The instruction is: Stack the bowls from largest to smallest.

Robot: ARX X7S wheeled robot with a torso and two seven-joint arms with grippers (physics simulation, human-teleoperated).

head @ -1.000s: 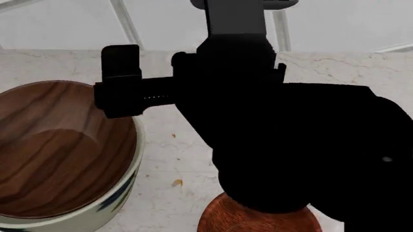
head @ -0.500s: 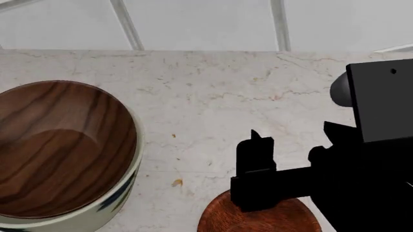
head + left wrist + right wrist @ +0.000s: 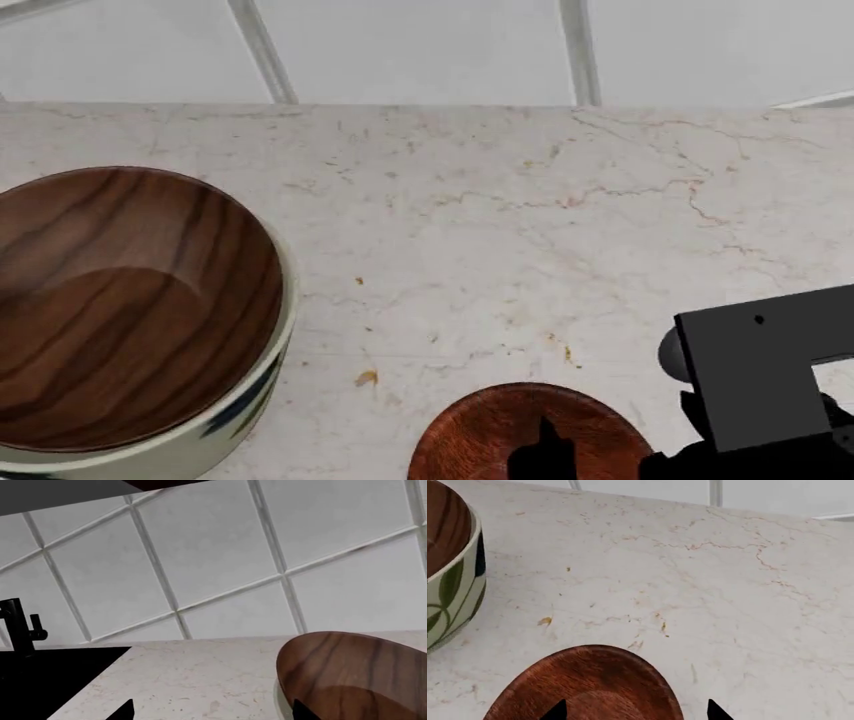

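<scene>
The dark-brown striped wood bowl sits nested inside the cream bowl with leaf marks at the left of the head view. The small reddish-brown bowl stands alone on the counter at the near edge. My right gripper is open just above it, one fingertip over its inside and the other past its rim over the counter. In the right wrist view the reddish bowl lies close under the jaws. My left gripper is open over bare counter, beside the nested wood bowl.
A pale marble counter runs back to a white tiled wall. A black sink with a dark faucet shows in the left wrist view. The right arm's black body fills the near right corner.
The right arm has dropped from the middle of the head view to its near right corner, uncovering the counter. Its fingertip now hangs over the reddish bowl. The bowls have not moved.
</scene>
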